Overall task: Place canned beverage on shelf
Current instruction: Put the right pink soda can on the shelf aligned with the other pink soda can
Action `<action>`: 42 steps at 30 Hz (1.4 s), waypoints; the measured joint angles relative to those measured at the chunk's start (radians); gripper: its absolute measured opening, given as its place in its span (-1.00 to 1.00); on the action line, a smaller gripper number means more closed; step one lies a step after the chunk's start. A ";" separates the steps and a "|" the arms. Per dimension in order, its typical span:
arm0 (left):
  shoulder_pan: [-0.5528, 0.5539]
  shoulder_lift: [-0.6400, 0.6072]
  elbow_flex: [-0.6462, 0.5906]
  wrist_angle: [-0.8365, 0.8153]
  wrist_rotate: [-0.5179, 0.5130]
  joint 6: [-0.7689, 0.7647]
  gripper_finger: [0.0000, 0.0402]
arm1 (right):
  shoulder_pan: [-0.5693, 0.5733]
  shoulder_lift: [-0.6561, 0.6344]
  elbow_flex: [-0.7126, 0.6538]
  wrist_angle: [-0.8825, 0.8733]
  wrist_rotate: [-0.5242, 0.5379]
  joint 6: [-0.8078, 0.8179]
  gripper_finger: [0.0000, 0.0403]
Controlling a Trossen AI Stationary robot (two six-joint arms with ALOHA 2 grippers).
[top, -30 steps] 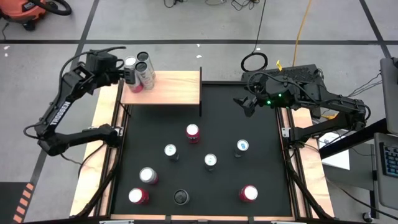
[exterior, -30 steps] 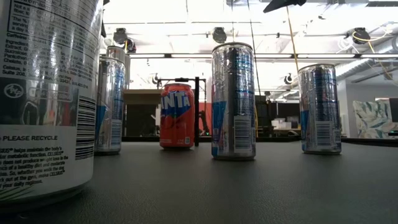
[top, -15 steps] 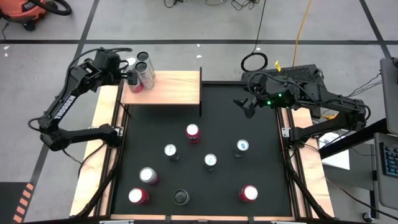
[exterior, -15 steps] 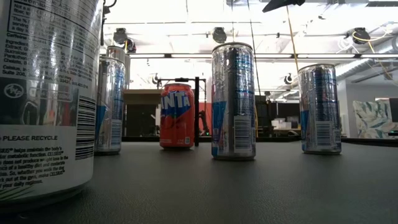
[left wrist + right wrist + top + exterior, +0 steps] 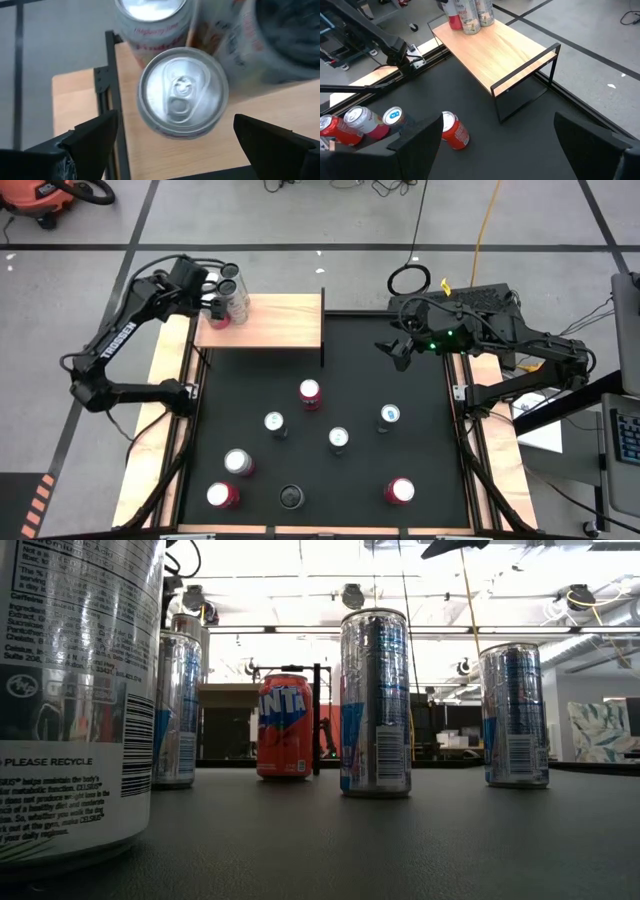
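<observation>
Left gripper (image 5: 207, 293): fingers apart, above the shelf's (image 5: 275, 325) far left corner, holds nothing | red can (image 5: 182, 91): stands upright on that corner, beside three other cans (image 5: 233, 292) | Right gripper (image 5: 390, 347): fingers apart, waits over the black mat's (image 5: 430, 430) far right side.

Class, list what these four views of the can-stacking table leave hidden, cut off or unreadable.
- Shelf in the low view: partly hidden behind the orange can.
- Nearest can in the low view: its top and left side are cut off by the picture's edge.
- Labels of the three shelf cans in the right wrist view: too small to read.
- Black can in the left wrist view: blurred and cut off.
</observation>
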 joint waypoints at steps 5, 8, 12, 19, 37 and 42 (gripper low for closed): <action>-0.008 0.005 0.000 0.001 -0.029 -0.024 0.99 | 0.000 0.000 0.000 0.000 0.000 0.000 0.79; -0.009 0.009 0.000 0.003 -0.040 -0.030 0.99 | 0.000 0.000 0.000 0.000 0.000 -0.001 0.79; -0.010 0.022 0.000 0.001 -0.043 -0.053 0.99 | 0.000 0.000 0.000 0.000 0.000 -0.006 0.79; -0.013 0.040 0.000 0.000 -0.057 -0.104 0.99 | 0.000 0.000 0.000 0.000 0.000 -0.016 0.79; -0.015 0.045 -0.040 0.032 -0.073 -0.134 0.72 | 0.000 0.000 0.000 0.000 0.001 -0.016 0.79; -0.015 0.045 -0.043 0.032 -0.074 -0.140 0.61 | 0.000 0.000 0.000 0.000 0.001 -0.008 0.79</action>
